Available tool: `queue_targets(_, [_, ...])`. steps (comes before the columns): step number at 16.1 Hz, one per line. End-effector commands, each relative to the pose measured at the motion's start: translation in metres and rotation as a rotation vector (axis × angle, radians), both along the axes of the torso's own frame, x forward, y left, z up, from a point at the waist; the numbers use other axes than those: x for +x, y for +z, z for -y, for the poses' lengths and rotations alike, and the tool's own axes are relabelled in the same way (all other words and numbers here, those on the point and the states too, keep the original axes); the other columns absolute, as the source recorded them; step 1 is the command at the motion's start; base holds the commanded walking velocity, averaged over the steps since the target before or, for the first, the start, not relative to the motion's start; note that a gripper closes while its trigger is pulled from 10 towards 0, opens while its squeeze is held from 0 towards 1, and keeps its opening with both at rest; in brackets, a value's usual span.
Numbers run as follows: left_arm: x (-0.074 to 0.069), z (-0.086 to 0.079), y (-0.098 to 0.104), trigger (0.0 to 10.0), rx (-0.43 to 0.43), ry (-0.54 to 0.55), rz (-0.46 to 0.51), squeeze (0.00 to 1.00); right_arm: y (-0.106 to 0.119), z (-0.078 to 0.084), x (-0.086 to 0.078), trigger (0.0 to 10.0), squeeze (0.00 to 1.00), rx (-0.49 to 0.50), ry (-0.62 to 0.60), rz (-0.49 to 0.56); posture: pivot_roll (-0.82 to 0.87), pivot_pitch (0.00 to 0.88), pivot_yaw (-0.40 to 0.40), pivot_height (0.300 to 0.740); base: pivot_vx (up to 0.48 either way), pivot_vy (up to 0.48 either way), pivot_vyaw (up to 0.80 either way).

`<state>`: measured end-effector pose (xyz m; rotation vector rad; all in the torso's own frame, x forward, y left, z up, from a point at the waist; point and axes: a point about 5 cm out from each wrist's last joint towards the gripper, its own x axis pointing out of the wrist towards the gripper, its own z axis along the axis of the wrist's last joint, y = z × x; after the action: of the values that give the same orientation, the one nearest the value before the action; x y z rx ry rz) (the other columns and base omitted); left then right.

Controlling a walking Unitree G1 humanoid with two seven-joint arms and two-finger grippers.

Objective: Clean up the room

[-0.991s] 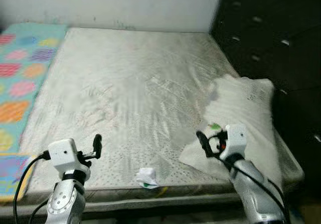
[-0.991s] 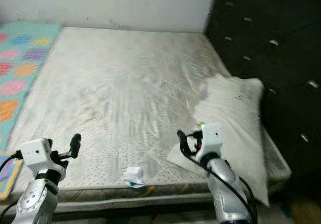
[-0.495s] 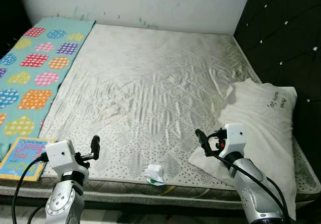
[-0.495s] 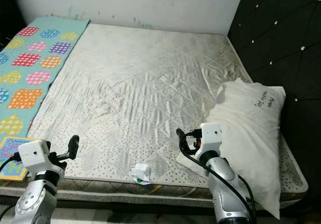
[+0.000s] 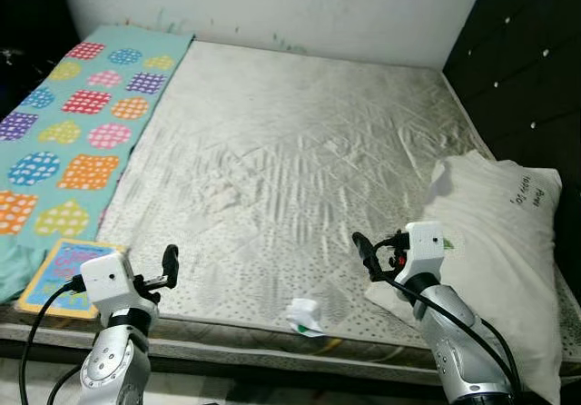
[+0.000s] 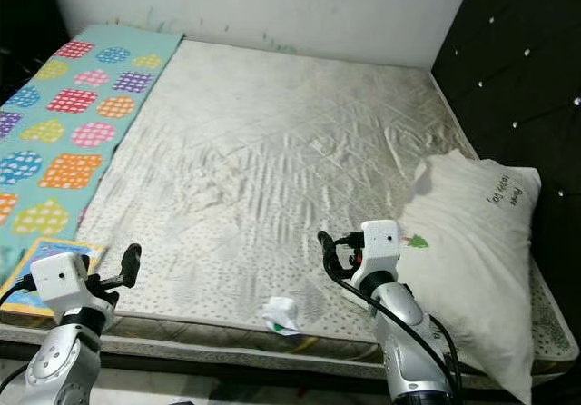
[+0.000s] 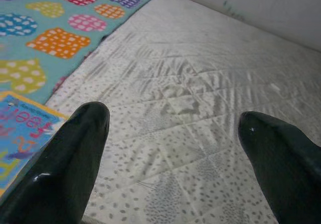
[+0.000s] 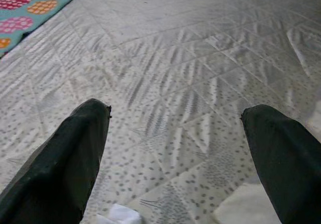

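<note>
As the crumpled paper [image 5: 305, 316] lies at the bed [image 5: 300, 160] edge, I judge my right hand [image 5: 374, 258] nearer; both hands, left hand [image 5: 168, 266] too, gape wide open, empty.

My silver arms carry white boxy wrist housings, black cables, and long glossy black fingers [image 7: 60, 169].

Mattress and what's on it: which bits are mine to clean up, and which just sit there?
To clean up:
- crumpled white wrapper at the mattress's near edge
- children's book at the near left corner

Lying about:
- pillow, on the right
- patterned mat, along the left
- mattress
</note>
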<state>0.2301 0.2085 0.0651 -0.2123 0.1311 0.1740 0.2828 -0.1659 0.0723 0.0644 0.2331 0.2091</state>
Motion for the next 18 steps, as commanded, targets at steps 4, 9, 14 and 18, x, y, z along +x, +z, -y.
queue_targets(4, [0.0013,0.0002,-0.0027,10.0,-0.001,-0.003,-0.018,0.0,-0.0009,0.0028,0.0002,10.0,0.0,-0.002,-0.01,-0.005,-0.09,0.058,-0.087,0.74,0.0,0.406,0.0])
queue_targets(9, [0.0009,0.0011,-0.0039,10.0,-0.003,-0.001,-0.02,0.0,-0.0015,0.0036,-0.0002,10.0,0.0,-0.008,-0.008,-0.005,-0.09,0.051,-0.088,0.74,0.0,0.341,0.0])
queue_targets(14, [0.0006,0.0009,-0.0044,10.0,-0.001,-0.001,-0.019,0.0,-0.0016,0.0031,-0.0006,10.0,0.0,-0.01,-0.002,-0.004,-0.09,0.048,-0.09,0.74,0.0,0.0,0.0])
queue_targets(18, [0.001,0.002,-0.0012,10.0,-0.002,-0.018,0.007,0.0,-0.0014,0.0023,-0.0005,10.0,0.0,-0.006,-0.006,-0.003,-0.09,0.056,-0.086,0.74,0.0,0.0,0.0])
